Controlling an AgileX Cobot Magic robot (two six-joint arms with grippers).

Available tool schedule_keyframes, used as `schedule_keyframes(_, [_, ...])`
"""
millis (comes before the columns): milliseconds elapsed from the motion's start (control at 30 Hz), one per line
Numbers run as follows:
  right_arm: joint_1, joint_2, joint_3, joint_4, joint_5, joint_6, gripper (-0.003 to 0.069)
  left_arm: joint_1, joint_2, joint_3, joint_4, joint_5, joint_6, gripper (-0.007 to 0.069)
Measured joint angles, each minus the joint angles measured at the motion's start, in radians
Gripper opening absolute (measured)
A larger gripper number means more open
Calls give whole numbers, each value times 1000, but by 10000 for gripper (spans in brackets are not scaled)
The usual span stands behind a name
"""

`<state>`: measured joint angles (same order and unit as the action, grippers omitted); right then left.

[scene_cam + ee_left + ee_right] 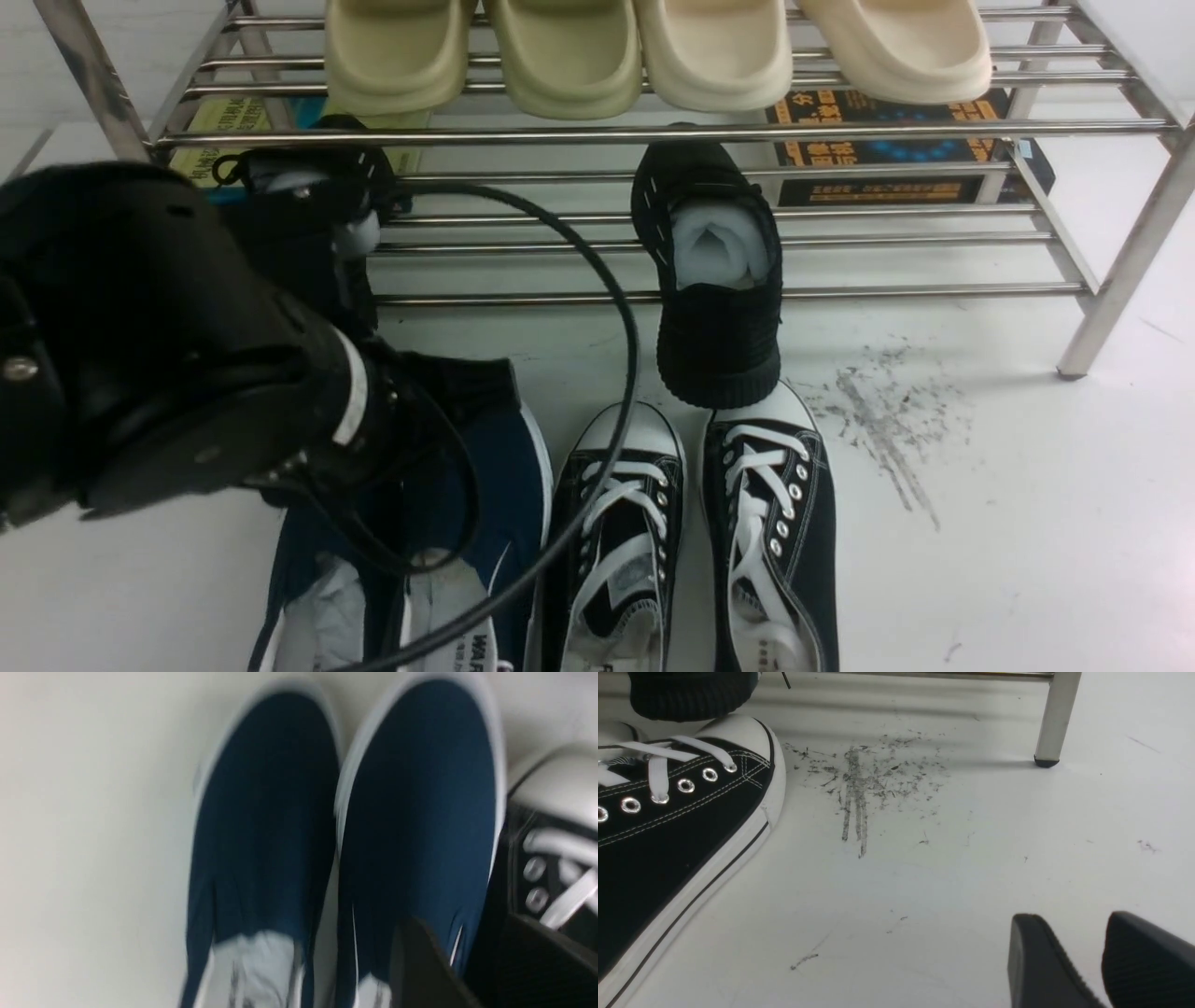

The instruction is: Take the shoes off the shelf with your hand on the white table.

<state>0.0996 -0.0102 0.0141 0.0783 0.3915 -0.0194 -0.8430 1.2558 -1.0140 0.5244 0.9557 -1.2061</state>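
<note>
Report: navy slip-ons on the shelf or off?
Off: the navy slip-ons lie on the white table, in front of the shelf.

Left arm [187,355] reaching forward-down, left pincer [462,921] jaws apart; right pincer [1071,917] jaws apart.

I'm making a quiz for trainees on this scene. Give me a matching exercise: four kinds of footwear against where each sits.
1 navy slip-ons
2 cream slides
3 black knit sneaker
4 lace-up sneakers

A shelf, upper tier
B shelf, lower tier
C table, beside scuff marks
D table, leftmost pair

Pairs: 1-D, 2-A, 3-B, 4-C
</note>
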Motion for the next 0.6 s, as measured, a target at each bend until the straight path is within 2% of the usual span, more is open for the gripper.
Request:
schedule_keyframes(100, [0, 0, 0, 0, 0, 0, 237, 1, 8, 0, 38, -14, -5, 162])
schedule_keyframes(133, [0, 0, 0, 0, 0, 0, 237, 1, 25, 0, 55, -45, -6, 106])
schedule_keyframes(167, [0, 0, 0, 0, 0, 0, 237, 1, 29, 0, 57, -50, -6, 92])
schedule_keyframes(267, [0, 0, 0, 0, 0, 0, 237, 1, 89, 0, 95, -157, -9, 8])
schedule_keyframes(367, [0, 0, 0, 0, 0, 0, 237, 1, 149, 0, 125, -220, -37, 1])
schedule_keyframes(600, [0, 0, 0, 0, 0, 0, 237, 1, 349, 0, 196, -228, -114, 1])
